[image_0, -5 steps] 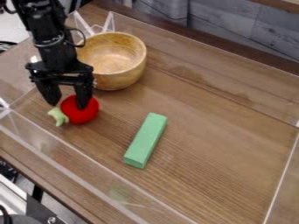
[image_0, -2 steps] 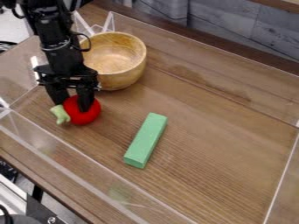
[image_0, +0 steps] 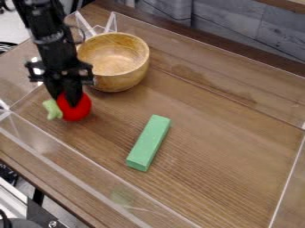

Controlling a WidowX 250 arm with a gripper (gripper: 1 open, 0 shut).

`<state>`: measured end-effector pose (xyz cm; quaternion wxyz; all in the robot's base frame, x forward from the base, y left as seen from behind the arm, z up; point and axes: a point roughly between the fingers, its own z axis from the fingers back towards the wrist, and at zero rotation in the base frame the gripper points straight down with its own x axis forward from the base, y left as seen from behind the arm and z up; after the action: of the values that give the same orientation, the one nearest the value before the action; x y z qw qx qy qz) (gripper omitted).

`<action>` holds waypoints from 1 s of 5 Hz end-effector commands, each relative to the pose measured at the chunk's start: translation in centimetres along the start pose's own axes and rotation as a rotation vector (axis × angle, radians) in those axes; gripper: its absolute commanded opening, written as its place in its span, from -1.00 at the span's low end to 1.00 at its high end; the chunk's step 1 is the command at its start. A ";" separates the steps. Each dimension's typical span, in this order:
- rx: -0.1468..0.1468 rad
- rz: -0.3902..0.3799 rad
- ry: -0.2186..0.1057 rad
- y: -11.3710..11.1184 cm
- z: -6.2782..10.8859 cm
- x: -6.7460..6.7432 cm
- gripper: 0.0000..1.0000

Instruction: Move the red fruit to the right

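Camera view, and my first worry is grip: the jaws are clenched on the upper part of the red fruit (image_0: 75, 108), which sits by the left edge of the bench (image_0: 226, 111) as pictured, just below the wooden bowl (image_0: 116, 69). Rounded sides give the pads little flat to bear on, so a high pinch could squeeze it out downward, or let it swivel about its leafy stem end (image_0: 53, 109). I can't tell from this angle whether its underside is off the wood.

The bowl rim is close to the arm (image_0: 55, 52) — swing right too early or too low and I could knock it. Further over lies the green block (image_0: 148, 142), and a low carry that way could clip it, or have the fruit set down on top. Let go with any sideways speed and a round thing may well roll.

As for materials, the fruit is bright red and smooth-looking, plastic or soft foam at a guess, with a pale green end. The bowl is round, deep and light tan; the block is a flat, matt-looking slab with straight sides. Warm brown bench, plain-surfaced — probably not much to stop a roll.
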<state>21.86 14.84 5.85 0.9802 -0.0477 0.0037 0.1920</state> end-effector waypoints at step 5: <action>-0.050 -0.134 -0.090 -18.4 4.1 1.0 -1.00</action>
<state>28.86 -1.68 10.24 0.9900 -0.0631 -0.0221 0.1243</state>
